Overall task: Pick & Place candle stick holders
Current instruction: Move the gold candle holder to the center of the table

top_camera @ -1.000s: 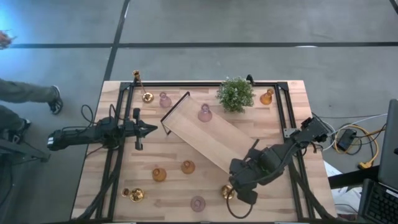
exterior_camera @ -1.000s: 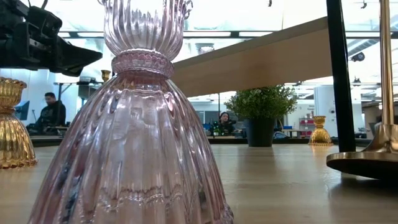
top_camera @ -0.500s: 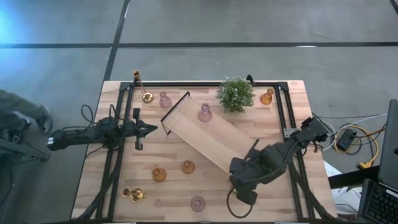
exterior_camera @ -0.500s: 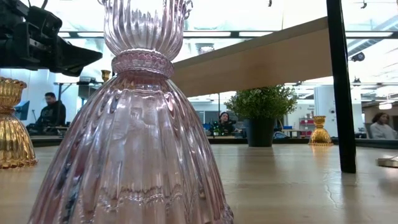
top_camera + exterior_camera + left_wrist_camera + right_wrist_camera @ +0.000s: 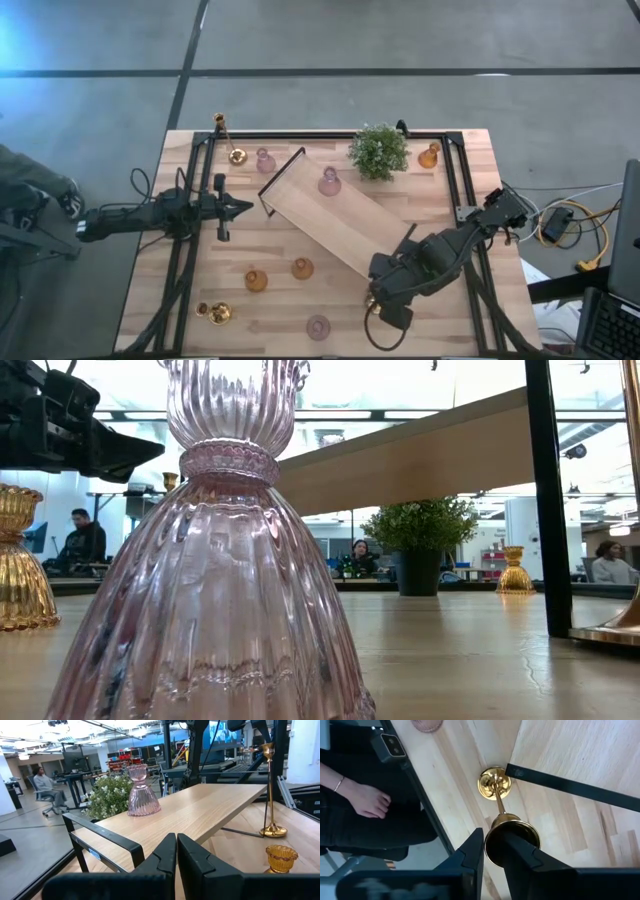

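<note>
**Brass holder under my right gripper at the table's near edge**

My right gripper (image 5: 492,851) is opening at the cup of the tall-stemmed brass holder (image 5: 496,795), fingers (image 5: 470,852) either side of its rim. Looking down from above, that puts my right gripper (image 5: 392,305) at about five o'clock on the table (image 5: 160,270). The holder's round base sits just beside the black wire handle (image 5: 570,785) of the long wooden tray (image 5: 335,225), which runs diagonally across the middle. A pink glass holder (image 5: 318,326) stands close at nine o'clock from my right gripper. On the tray rests another pink holder (image 5: 142,795). My left gripper (image 5: 176,851), fingers pressed together and empty, waits at nine o'clock on the table. The potted plant (image 5: 378,150) stands at one o'clock.
</note>
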Robot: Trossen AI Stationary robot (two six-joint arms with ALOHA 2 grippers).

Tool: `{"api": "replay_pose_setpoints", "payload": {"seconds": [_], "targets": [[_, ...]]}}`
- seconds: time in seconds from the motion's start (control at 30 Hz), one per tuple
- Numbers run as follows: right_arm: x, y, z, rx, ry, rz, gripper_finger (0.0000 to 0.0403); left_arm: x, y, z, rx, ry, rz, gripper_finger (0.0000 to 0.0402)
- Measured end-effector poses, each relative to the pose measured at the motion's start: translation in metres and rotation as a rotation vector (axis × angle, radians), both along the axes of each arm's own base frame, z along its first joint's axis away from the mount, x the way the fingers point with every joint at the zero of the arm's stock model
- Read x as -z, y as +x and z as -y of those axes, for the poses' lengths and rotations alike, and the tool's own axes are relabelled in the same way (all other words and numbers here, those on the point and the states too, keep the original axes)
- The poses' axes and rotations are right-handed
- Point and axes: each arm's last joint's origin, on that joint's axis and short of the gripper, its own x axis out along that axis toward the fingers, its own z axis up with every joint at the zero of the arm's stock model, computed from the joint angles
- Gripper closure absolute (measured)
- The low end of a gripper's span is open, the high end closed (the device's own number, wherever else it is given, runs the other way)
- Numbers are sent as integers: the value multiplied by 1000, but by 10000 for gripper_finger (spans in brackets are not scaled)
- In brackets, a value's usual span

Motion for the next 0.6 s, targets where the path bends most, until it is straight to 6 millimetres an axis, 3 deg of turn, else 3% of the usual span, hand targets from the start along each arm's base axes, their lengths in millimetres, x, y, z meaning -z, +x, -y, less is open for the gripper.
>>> {"api": "replay_pose_setpoints", "payload": {"seconds": [0.6], "targets": [[-2, 2, -2, 22, 38, 13, 246, 0, 0, 0, 0, 0, 0, 383]]}}
